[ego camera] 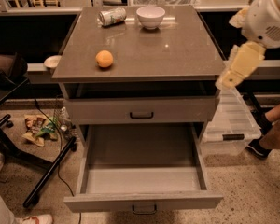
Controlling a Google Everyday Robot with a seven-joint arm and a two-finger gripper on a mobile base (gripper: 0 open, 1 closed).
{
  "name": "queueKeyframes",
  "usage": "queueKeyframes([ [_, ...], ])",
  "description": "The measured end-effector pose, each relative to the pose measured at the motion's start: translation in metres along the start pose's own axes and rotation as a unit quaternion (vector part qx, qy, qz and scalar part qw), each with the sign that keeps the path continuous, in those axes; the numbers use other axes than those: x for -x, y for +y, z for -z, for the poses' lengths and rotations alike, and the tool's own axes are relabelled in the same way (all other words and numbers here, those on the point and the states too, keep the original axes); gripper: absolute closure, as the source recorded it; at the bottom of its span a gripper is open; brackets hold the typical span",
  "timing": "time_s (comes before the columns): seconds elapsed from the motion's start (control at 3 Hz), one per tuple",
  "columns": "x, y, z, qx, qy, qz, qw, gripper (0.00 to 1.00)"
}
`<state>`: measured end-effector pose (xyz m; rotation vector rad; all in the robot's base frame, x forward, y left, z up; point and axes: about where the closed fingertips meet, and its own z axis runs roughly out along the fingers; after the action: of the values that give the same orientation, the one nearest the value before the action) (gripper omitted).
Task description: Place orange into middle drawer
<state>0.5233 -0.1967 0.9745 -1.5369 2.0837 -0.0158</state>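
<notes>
The robot's cream-coloured, blocky plastic gripper (227, 80) is hanging off the right edge of the glossy grey-brown slab top (177, 55) of the cabinet, well above its surface, below a rounded white arm shell (270, 13). It is carrying nothing that can be seen, and whether it is open or closed cannot be told.

The small, round, smooth-skinned orange (104, 59) is sitting well to the left of the gripper, alone on the front left part of the top. Farther from the gripper, toward the back edge, a dented silver drink can (112, 16) is lying on its side just beside a glossy white round bowl (150, 17) that is standing upright.

Below and to the left of the gripper, the narrower grey drawer front with a black bar handle (141, 110) is sitting closed under an open slot. Lower down, the wide, shallow grey middle drawer (142, 178) is standing pulled far out, showing a flat bare floor, low straight side walls and a small dark bar handle on its front.

Directly beneath the gripper a clear ribbed plastic bin (233, 120) is resting on the speckled floor (252, 185). Far to the left, crinkled snack wrappers (37, 127) are lying near black tubular stand legs (49, 178).
</notes>
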Motion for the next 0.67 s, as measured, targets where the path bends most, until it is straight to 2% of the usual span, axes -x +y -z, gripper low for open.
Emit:
queueKeyframes([
  [0.33,0.0236,-0.0301,-0.0374,-0.011,-0.084,-0.037,0.9957,0.0],
  [0.67,0.0317,-0.0393,-0.0442,-0.02,-0.105,-0.045,0.9933,0.0],
])
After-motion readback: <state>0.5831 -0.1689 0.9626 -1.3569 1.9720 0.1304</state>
